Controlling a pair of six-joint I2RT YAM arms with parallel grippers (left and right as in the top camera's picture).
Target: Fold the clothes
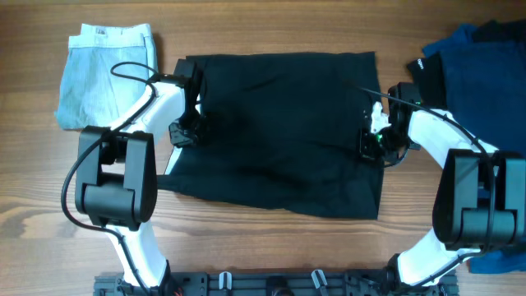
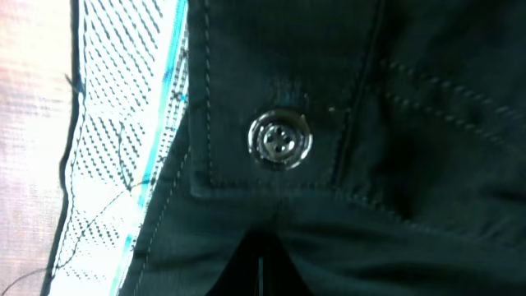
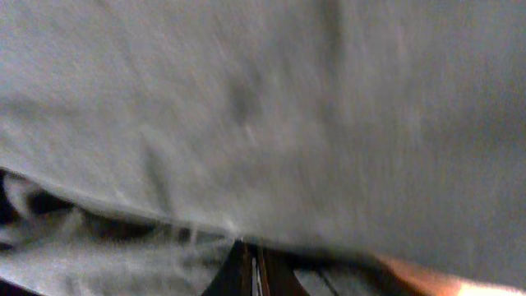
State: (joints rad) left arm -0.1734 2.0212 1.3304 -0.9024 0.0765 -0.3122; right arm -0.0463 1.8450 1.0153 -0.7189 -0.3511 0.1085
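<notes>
black shorts (image 1: 279, 123) flat, table (image 1: 271, 247) centre | left gripper (image 1: 182, 130) pinching their 9 o'clock waistband near button (image 2: 280, 141) | right gripper (image 1: 370, 141) pinching 3 o'clock edge | opposite grips, likely to lift and fold | pale-blue denim piece (image 1: 103, 74) 10 o'clock, navy pile (image 1: 472, 66) 2 o'clock

The left arm (image 1: 123, 177) rises from its base at the near edge of the table, bends at a bulky black elbow and sends its white forearm forward and inward. Its wrist is turned down, so the left gripper (image 1: 186, 127) points at the table top. In the left wrist view its fingers (image 2: 279, 279) are pressed together, with the left border of the black shorts (image 1: 279, 123) pinched between them. The right arm (image 1: 477, 205) has a mirrored pose: black elbow on the outside, white forearm reaching inward. The right gripper (image 1: 368, 141) also points down. Its fingers (image 3: 234, 279) meet with no gap, and the right border of the same shorts is caught there.
</notes>
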